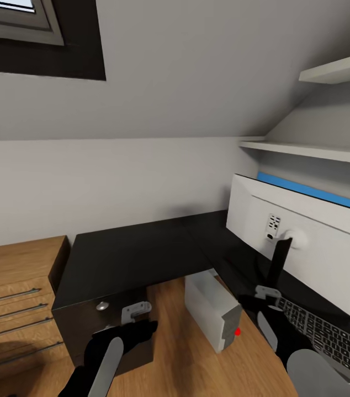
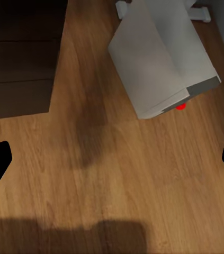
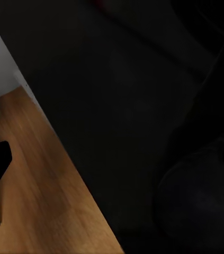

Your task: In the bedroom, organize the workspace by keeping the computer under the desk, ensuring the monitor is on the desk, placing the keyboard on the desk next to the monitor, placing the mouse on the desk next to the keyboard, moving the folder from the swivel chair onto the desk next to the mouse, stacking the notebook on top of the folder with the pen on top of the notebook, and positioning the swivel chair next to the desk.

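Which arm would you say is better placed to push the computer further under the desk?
Left, probably: the left gripper hangs open above the floor beside the computer, while the right gripper sits over the desk.

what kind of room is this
Most likely a home office corner in an attic room: a sloped ceiling with a skylight, an L-shaped black desk carrying a monitor and keyboard, and a computer on the wood floor.

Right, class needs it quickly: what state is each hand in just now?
Left hand: open, holding nothing, above the wood floor.
Right hand: cannot be told; it is over the desk.
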Controlling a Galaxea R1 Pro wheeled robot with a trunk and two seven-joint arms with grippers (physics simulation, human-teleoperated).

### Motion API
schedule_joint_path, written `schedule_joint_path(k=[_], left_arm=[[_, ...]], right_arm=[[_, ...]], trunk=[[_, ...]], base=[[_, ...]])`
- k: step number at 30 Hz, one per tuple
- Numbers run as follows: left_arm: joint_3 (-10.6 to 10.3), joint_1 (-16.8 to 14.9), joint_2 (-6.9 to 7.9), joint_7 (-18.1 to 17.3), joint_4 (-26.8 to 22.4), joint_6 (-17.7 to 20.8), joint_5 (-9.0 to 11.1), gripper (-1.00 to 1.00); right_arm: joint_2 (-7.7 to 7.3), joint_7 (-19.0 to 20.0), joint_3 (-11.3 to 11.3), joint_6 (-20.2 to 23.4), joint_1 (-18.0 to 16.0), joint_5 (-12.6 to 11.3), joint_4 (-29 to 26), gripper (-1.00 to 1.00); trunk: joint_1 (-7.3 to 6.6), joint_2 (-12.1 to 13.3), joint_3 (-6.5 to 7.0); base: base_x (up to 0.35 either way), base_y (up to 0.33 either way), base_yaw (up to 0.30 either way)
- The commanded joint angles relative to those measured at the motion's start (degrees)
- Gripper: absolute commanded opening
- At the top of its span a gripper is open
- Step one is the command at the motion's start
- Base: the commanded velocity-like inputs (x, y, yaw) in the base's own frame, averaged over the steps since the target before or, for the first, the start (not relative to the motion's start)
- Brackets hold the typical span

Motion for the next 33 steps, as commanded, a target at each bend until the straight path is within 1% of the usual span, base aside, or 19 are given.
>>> schedule_joint_path(k=[1,7,25,26,28,29,33], left_arm=[[-0.03,-0.04,0.0,0.55,-0.08,0.12,0.61,1.0],[-0.04,-0.04,0.0,0.52,-0.01,0.12,0.61,1.0],[-0.03,-0.04,0.0,0.51,0.0,0.15,0.61,1.0],[-0.03,-0.04,0.0,0.51,0.01,0.15,0.61,1.0],[-0.03,-0.04,0.0,0.5,0.01,0.15,0.61,1.0],[-0.03,-0.04,0.0,0.5,0.01,0.16,0.61,1.0],[-0.03,-0.04,0.0,0.5,0.0,0.16,0.61,1.0]], right_arm=[[-0.01,-0.25,0.08,0.27,-0.02,-0.6,-0.11,1.0],[0.02,-0.27,0.08,0.35,-0.02,-0.65,-0.04,1.0],[0.07,-0.3,-0.01,1.1,-0.02,-0.72,0.13,1.0],[0.07,-0.41,-0.06,2.06,-0.02,-0.77,0.2,1.0],[0.07,-0.65,-0.08,2.5,-0.02,-0.81,0.18,1.0],[0.07,-1.39,-0.1,2.99,-0.02,-0.83,0.16,1.0],[0.13,-2.58,-0.09,3.35,-0.02,-0.9,0.15,1.0]], trunk=[[0.0,-0.04,-0.02],[0.0,-0.04,0.1],[0.0,-0.04,0.12],[0.0,-0.04,0.12],[0.0,-0.04,0.12],[0.0,-0.04,0.12],[0.0,-0.04,0.12]], base=[[0.0,0.0,-0.132],[0.0,0.0,-0.059],[0.0,0.0,-0.004],[0.0,0.0,0.0],[0.0,0.0,0.0],[0.0,0.0,0.0],[0.0,0.0,0.0]])
